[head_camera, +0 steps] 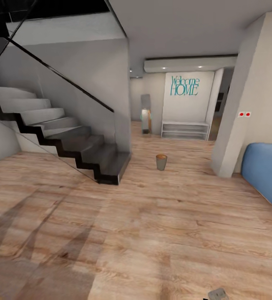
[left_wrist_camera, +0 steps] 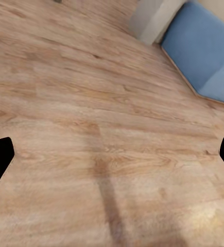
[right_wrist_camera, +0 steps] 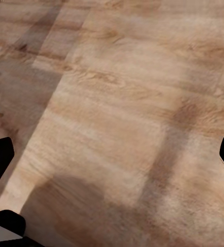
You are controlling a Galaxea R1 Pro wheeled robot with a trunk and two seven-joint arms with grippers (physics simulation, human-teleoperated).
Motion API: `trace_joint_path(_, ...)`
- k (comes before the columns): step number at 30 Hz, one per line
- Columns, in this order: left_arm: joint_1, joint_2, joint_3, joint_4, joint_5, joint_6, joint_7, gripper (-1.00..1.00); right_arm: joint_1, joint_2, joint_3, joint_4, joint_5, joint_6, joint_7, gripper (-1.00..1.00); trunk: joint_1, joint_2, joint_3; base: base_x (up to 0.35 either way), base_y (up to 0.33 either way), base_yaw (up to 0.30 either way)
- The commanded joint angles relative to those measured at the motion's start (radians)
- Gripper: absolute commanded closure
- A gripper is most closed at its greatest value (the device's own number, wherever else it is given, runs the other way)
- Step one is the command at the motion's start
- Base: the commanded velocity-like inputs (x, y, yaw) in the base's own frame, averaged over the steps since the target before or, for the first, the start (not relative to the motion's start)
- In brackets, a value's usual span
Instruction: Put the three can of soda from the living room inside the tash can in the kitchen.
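Wood floor (head_camera: 152, 233): one, pale planks, spanning the room.
Staircase (head_camera: 56, 133): one, dark-edged steps, to the left.
Sofa (head_camera: 267, 175): one, blue, at right; its corner (left_wrist_camera: 204, 56) appears again from the left wrist.
Tash can (head_camera: 161, 162): one, upright, long axis vertical, mouth up, on floor mid-room, well apart from the staircase.
Left gripper (left_wrist_camera: 112, 154): fingers spread wide, holding nothing.
Right gripper (right_wrist_camera: 112, 154): likewise spread, holding nothing.

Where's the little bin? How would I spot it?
Find the dark staircase on the left of the head view. Just right of its bottom step, the trash can stands alone on the wood floor. It is a small grey bucket with a brown inside, far smaller than the blue sofa.
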Motion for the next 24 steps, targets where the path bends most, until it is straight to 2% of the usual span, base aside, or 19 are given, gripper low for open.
trace_joint_path(1, 0.0, 0.0, 0.0, 0.0, 0.0, 0.0, 0.0, -1.0, 0.0, 0.0, 0.0, 0.0, 0.0, 0.0, 0.0, -1.0, 0.0, 0.0, 0.0, 0.347, 0.0, 0.064)
trace_joint_path(9, 0.0, 0.0, 0.0, 0.0, 0.0, 0.0, 0.0, -1.0, 0.0, 0.0, 0.0, 0.0, 0.0, 0.001, 0.0, -1.0, 0.0, 0.0, -0.004, 0.347, 0.0, 0.005)
trace_joint_path(24, 0.0, 0.0, 0.0, 0.0, 0.0, 0.001, 0.0, -1.0, 0.0, 0.0, 0.0, 0.0, 0.0, 0.001, 0.001, -1.0, 0.0, 0.0, -0.018, 0.348, 0.0, -0.132)
